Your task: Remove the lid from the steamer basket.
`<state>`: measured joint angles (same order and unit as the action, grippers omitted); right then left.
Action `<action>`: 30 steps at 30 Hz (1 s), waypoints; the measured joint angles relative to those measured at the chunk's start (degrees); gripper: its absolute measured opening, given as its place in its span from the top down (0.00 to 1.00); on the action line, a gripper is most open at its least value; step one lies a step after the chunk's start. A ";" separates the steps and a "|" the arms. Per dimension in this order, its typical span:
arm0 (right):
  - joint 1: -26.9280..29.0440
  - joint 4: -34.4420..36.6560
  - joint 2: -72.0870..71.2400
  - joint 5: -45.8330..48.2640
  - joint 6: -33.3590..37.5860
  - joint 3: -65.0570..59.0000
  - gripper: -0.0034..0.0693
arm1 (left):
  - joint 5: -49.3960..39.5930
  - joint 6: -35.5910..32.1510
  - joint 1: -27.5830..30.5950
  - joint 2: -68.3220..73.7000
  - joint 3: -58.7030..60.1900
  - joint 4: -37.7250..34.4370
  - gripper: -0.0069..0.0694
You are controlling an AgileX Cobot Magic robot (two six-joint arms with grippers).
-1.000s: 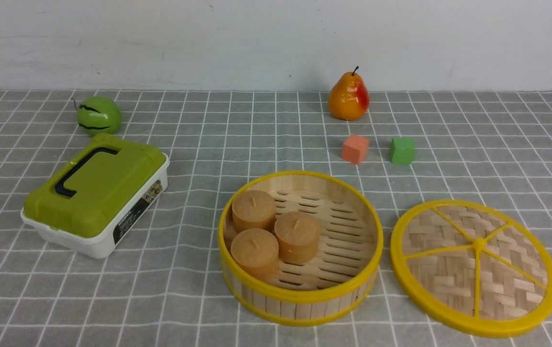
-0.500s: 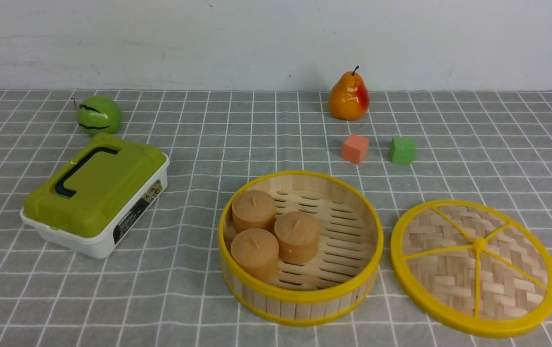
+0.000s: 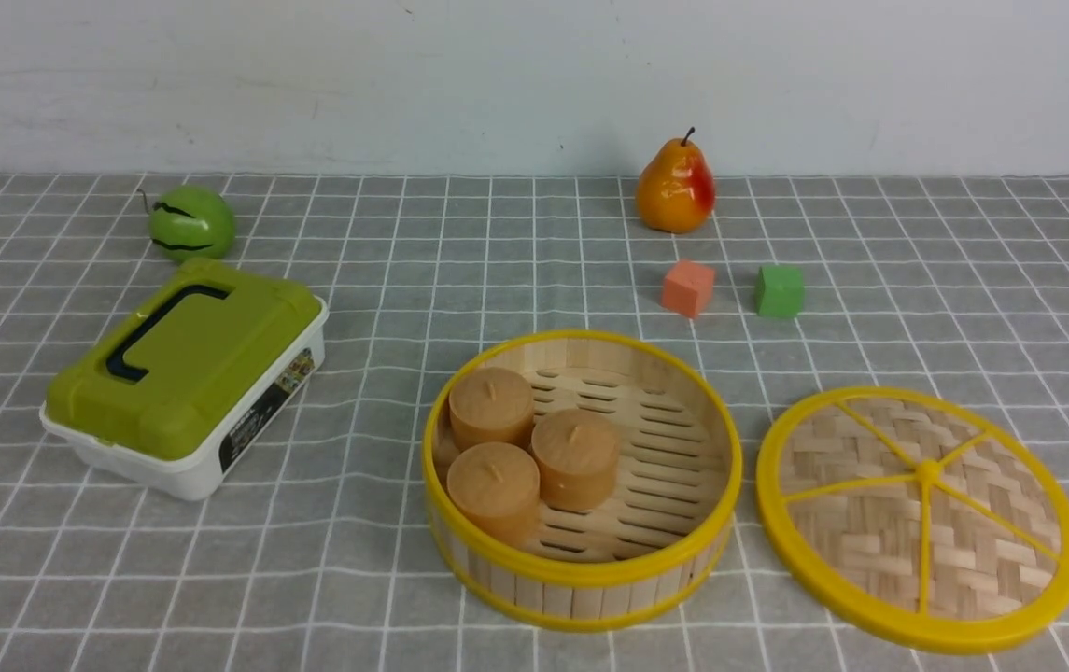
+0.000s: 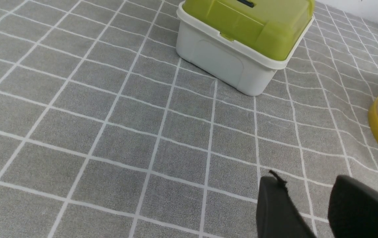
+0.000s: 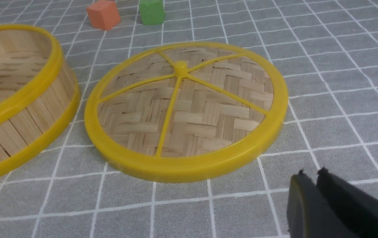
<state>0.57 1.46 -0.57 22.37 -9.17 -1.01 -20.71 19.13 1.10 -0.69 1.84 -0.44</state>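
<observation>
Nothing on the tabletop [image 3: 534, 233] differs from a second ago; lid [image 3: 920, 518] lies flat on the cloth at 3 o'clock of the steamer basket [image 3: 581, 569], just beside it, not touching; the basket stands uncovered with three tan cylinders [image 3: 534, 453] clustered on its slat floor toward 9 o'clock; the white box with the olive-green lid [image 3: 184, 373] sits closed, well apart at 9 o'clock of the basket; green fruit [image 3: 190, 222] beyond it; pear [image 3: 676, 187], orange cube [image 3: 688, 287] and green cube [image 3: 779, 290] toward 12 o'clock; right gripper [image 5: 311, 174] hovers near the lid's rim, jaws almost together, grasping nothing; left gripper [image 4: 307, 185] hangs over bare cloth, jaws apart, empty.
</observation>
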 joint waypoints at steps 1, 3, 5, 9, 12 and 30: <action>0.00 -0.03 0.00 0.00 0.00 0.00 0.91 | 0.00 0.00 0.00 0.00 0.00 0.00 0.60; 0.00 -0.07 0.00 0.00 0.13 0.00 0.91 | 0.00 0.00 0.00 0.00 0.00 0.00 0.60; 0.00 -0.07 0.00 0.00 0.19 0.00 0.90 | 0.00 0.00 0.00 0.00 0.00 0.00 0.60; 0.00 -0.09 0.00 0.00 0.19 0.00 0.89 | 0.00 0.00 0.00 0.00 0.00 0.00 0.60; 0.00 -0.09 0.00 0.00 0.19 0.00 0.89 | 0.00 0.00 0.00 0.00 0.00 0.00 0.60; 0.00 -0.14 0.00 0.02 0.26 0.04 0.85 | 0.00 0.00 0.00 0.00 0.00 0.00 0.60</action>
<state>0.57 1.32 -0.57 22.40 -8.92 -0.97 -20.71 19.13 1.10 -0.69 1.84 -0.44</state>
